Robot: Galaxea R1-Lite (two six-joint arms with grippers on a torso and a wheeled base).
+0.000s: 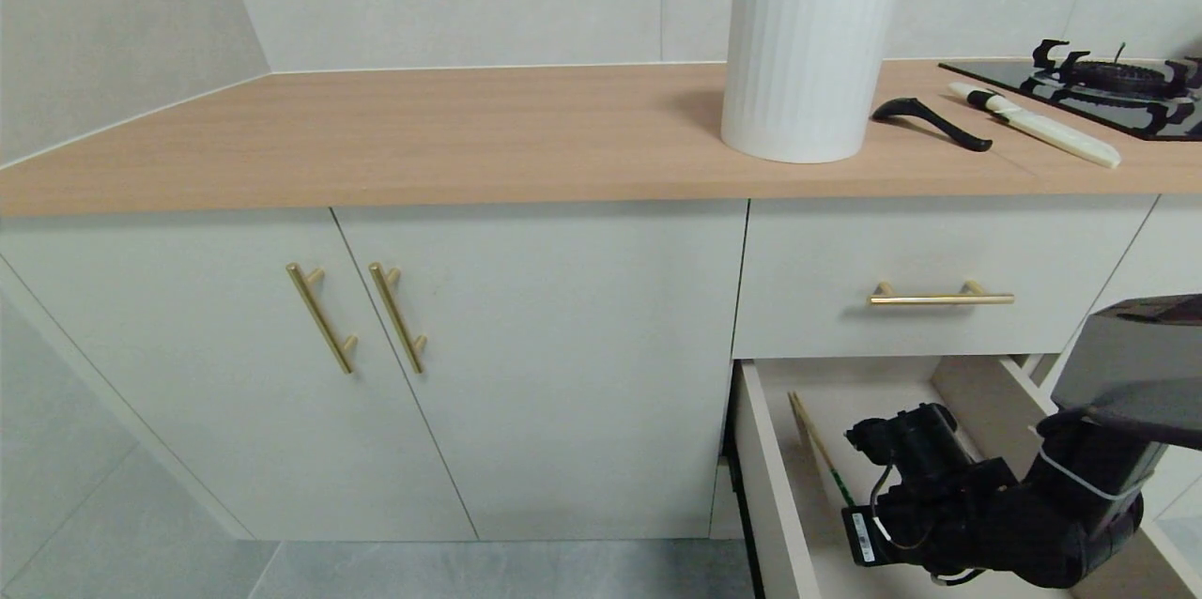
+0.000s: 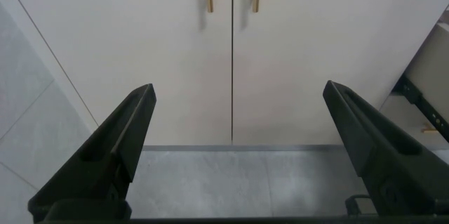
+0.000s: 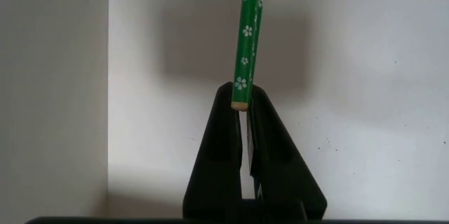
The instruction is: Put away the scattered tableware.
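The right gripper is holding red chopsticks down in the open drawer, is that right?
Not quite. The chopsticks are green with white flowers, not red, as the right wrist view shows. The right gripper does hold them in the open drawer.

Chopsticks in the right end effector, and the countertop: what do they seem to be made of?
Chopsticks: probably wood or bamboo. The butt end shows bare tan, and the shaft has a green painted finish with small flowers.
Countertop: matte, wood-look surface with fine straight grain. It could be laminate rather than solid wood.
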